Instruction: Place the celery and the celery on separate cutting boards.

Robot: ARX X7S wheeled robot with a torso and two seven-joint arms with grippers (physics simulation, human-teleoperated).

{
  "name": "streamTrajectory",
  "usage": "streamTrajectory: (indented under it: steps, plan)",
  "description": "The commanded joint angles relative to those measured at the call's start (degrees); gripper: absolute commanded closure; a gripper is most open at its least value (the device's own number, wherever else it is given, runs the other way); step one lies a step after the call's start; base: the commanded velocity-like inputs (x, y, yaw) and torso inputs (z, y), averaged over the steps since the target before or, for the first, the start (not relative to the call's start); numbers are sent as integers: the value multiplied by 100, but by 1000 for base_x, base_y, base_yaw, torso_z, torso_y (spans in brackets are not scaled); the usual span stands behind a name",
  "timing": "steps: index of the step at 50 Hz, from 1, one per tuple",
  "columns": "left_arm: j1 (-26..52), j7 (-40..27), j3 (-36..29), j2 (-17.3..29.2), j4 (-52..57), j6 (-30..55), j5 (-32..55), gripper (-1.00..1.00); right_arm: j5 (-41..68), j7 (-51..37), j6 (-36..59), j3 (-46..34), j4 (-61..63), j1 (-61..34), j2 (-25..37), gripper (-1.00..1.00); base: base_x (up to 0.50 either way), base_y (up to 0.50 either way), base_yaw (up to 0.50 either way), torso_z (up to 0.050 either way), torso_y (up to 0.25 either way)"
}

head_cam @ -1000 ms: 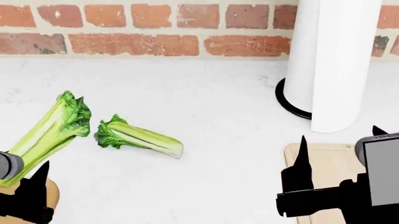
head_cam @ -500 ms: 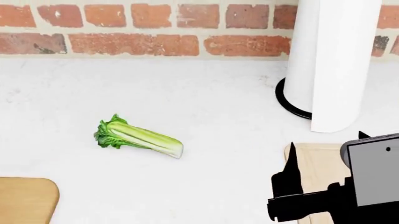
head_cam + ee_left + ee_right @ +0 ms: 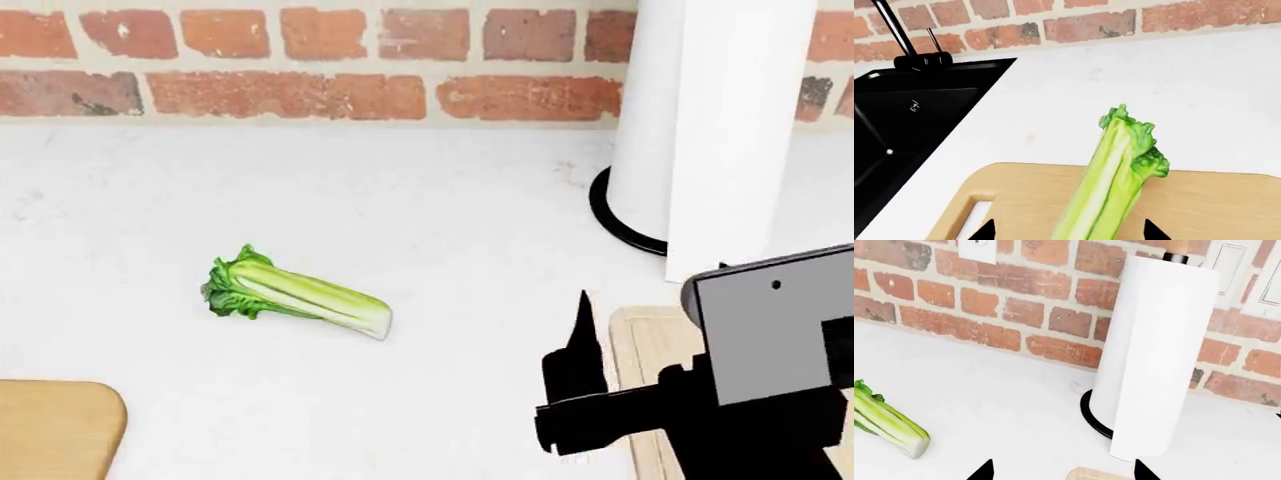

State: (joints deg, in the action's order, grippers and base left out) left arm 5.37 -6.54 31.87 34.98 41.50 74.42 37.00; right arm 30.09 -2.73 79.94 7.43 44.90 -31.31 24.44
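Left gripper [image 3: 1067, 232]: open around yellow-green celery [image 3: 1111, 175], stalks between the two black fingertips [image 3: 985, 231], leafy top pointing away toward the brick wall [image 3: 1054, 22]. Lying on the tan cutting board [image 3: 1021, 200], beside its handle slot [image 3: 977, 217]. Black sink [image 3: 901, 130] and faucet [image 3: 911, 42] adjacent to the board.

Right gripper [image 3: 581, 390]: over the white counter [image 3: 400, 190], near the edge of the pale cutting board [image 3: 641, 330]; fingertips set apart, nothing between them. Pale-stalked celery [image 3: 296, 294]: flat on the counter, between both boards, touching neither. Paper towel holder [image 3: 707, 130] upright behind the pale board.
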Motion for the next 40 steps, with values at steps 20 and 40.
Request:
streamTrajectory:
  steps: [20,40]
  plan:
    - [204,-1677,2663,700,903,1117,4409,-100,-1058,1389,-2360,-3808,-4726,-2288,-801,-100,0,0,0,0,0]
    - [151,-1827,2329,685,802,795,4336,-100,-928,2701,-2576,-4593,-6649,-3443,-1545,-100,0,0,0,0,0]
